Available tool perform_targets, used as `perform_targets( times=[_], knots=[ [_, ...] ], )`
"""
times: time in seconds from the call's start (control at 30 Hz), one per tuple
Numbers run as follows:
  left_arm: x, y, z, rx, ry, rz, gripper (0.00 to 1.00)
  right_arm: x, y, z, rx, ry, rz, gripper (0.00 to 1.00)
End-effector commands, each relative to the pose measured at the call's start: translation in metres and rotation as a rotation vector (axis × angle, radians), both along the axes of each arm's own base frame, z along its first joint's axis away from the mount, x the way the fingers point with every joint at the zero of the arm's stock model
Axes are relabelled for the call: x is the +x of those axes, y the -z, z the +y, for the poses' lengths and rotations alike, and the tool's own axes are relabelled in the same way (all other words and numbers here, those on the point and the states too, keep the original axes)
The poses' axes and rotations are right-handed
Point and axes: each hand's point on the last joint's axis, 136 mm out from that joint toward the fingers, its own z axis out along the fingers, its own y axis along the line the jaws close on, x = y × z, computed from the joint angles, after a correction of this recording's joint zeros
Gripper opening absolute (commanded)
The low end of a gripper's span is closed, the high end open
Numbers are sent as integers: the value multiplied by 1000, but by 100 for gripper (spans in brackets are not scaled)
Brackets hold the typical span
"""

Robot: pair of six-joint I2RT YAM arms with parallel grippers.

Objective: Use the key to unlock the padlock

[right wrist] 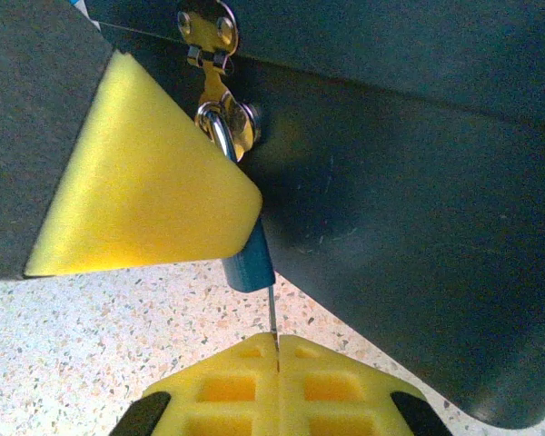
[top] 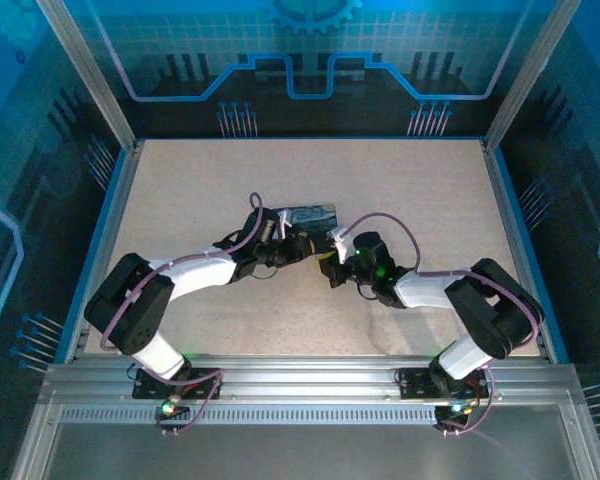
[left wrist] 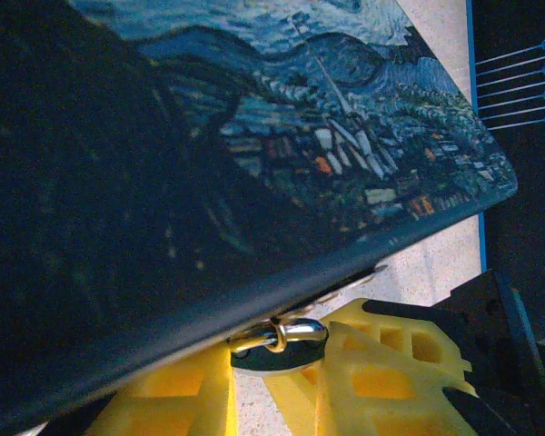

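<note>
You have the padlock (right wrist: 225,127) hanging from the hasp (right wrist: 207,27) on the edge of the starry-print tin (left wrist: 300,136), near the middle of the table (right wrist: 91,345). Your left gripper (left wrist: 271,368) has its jaws drawn narrow around the lock's body. One yellow finger (right wrist: 136,182) covers most of it, so only the silvery shackle above and a bluish lower end below show. Your right gripper (right wrist: 277,350) is closed flat on the key (right wrist: 272,313), whose thin blade runs straight up from the pinch to that bluish end. Whether the tip is seated in the keyway you cannot tell from here. The step in hand looks like seating and turning. Line the blade up with the lock's long axis before you press, and push only along it, since a blade this slim will likely bend or slip in the pads if loaded sideways. Then roll the right wrist about the blade's own line, not through an arc. Let the left pinch take the twist so the lock does not spin on the hasp, and avoid dragging the tin.
</note>
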Motion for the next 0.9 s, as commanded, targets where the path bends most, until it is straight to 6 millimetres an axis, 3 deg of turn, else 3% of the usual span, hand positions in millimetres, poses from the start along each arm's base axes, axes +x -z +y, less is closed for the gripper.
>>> perform_targets(
  times=[0.0,0.87],
  knots=[
    [5,-24,-7,-30,10,-66,24,4,-22,11,49,-30,-59,0],
    [6,-21,-5,-21,1,-61,24,-1,-15,7,38,-27,-44,0]
  ],
)
